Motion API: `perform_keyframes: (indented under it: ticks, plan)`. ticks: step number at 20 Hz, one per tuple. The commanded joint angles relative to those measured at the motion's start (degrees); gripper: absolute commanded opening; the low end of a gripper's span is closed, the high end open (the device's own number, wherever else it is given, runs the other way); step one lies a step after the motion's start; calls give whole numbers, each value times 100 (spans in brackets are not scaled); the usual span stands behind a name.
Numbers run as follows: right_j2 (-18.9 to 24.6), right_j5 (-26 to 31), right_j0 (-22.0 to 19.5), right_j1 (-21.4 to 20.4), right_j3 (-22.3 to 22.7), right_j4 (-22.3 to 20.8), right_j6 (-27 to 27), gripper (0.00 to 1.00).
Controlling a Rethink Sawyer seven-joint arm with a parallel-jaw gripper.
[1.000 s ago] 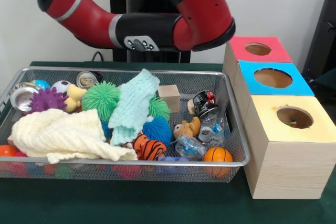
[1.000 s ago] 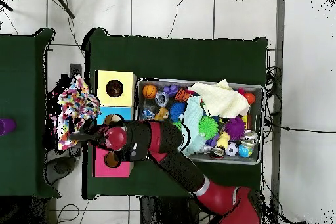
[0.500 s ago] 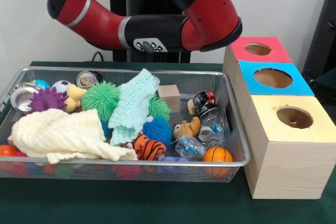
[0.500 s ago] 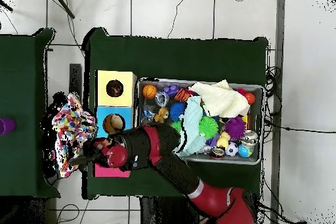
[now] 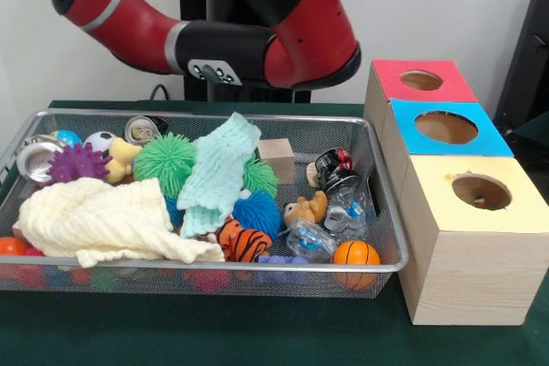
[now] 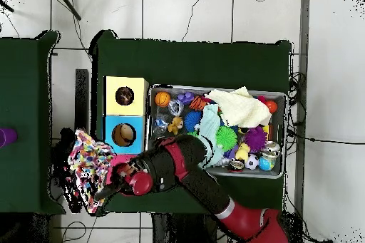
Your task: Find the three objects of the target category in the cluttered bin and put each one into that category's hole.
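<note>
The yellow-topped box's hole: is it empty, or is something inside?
Not empty: inside the hole in the yellow-topped box, the front view shows a small pale thing; what it is, cannot tell.

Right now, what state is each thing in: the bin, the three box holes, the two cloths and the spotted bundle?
bin: full, cluttered.
yellow box's hole: open, something small inside.
blue box's hole: open.
red box's hole: open.
cream cloth: crumpled heap.
mint cloth: draped over spiky balls.
spotted bundle: outside the bin, at the arm end; grip unseen.
</note>
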Motion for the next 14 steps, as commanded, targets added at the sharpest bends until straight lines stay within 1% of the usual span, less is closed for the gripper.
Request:
perform_keyframes:
  ticks: [1,3,5,6,10,12,13,14]
  plan:
    - [-576,1146,-75,-762,-1207,-70,-1278,0]
    - [-576,1397,-34,-988,-1335,-112,-1332,0]
    - [-626,1658,24,-1239,-1474,-251,-1470,0]
    - [-670,1773,70,-1425,-1594,-398,-1558,0]
    - [-892,2095,185,-1757,-1956,-701,-1741,0]
    - [-937,2139,196,-1803,-2023,-766,-1767,0]
    - [-998,2233,245,-1862,-2215,-999,-2073,0]
    - [-1037,2296,275,-1910,-2309,-1103,-2179,0]
